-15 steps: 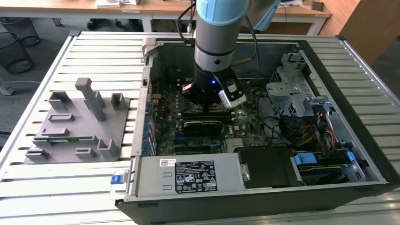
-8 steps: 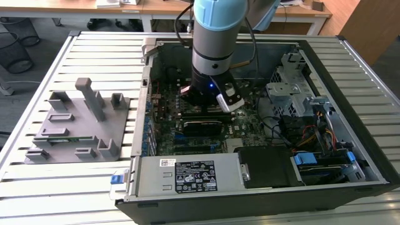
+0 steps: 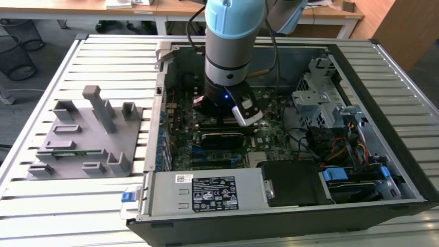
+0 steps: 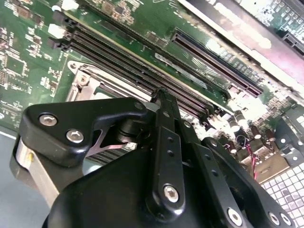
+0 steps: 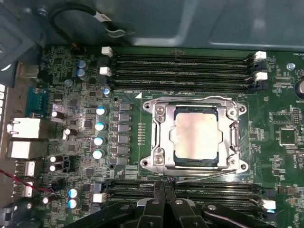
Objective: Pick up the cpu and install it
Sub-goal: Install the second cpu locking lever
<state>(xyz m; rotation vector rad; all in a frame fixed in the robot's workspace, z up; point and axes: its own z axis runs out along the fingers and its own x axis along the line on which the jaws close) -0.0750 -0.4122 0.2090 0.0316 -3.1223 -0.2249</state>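
The end effector (image 5: pixel 164 190) hung clenched and empty just above the motherboard (image 5: pixel 71 71). The cpu (image 5: pixel 196 135) already lay flat in its metal-framed socket (image 5: pixel 159 137), so the sound course was probably a straight, careful move without nudging the frame. Farther out, the open computer case (image 3: pixel 384 118) sat on a slatted counter (image 3: pixel 110 56), beside a grey parts tray (image 3: pixel 82 139), with office desks (image 3: pixel 82 9) behind.

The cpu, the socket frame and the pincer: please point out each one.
cpu (image 5: pixel 196 136), first wrist view, middle of its metal top.
socket frame (image 5: pixel 159 137), first wrist view, its side bar.
pincer (image 5: pixel 164 190), first wrist view, between its fingertips.
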